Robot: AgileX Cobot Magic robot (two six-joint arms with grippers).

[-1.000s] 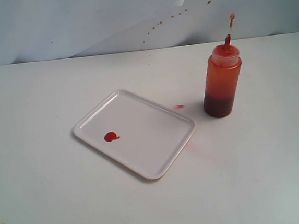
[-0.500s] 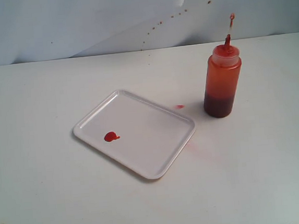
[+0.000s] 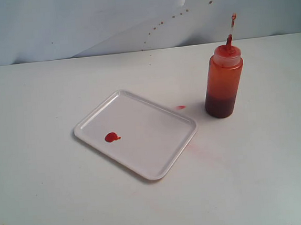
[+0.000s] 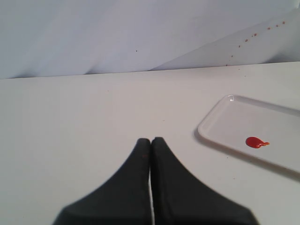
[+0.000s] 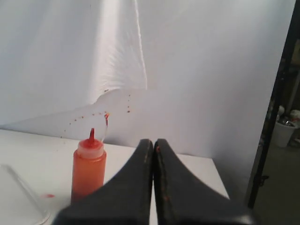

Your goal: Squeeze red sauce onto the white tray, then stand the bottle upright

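The white tray (image 3: 142,139) lies flat near the table's middle, with a glossy blob of red sauce (image 3: 111,137) on its left part. The bottle (image 3: 223,82) stands upright to the tray's right, its tethered cap sticking up. Neither gripper appears in the exterior view. In the left wrist view my left gripper (image 4: 151,140) is shut and holds nothing, well short of the tray (image 4: 234,124) and the red sauce (image 4: 255,142). In the right wrist view my right gripper (image 5: 153,141) is shut and holds nothing, apart from the bottle (image 5: 88,169).
A small flat red smear (image 3: 180,107) marks the table between tray and bottle, with a faint pink stain (image 3: 191,147) by the tray's right corner. A white backdrop (image 3: 105,16) with red specks hangs behind. The table's right edge (image 5: 220,180) shows in the right wrist view.
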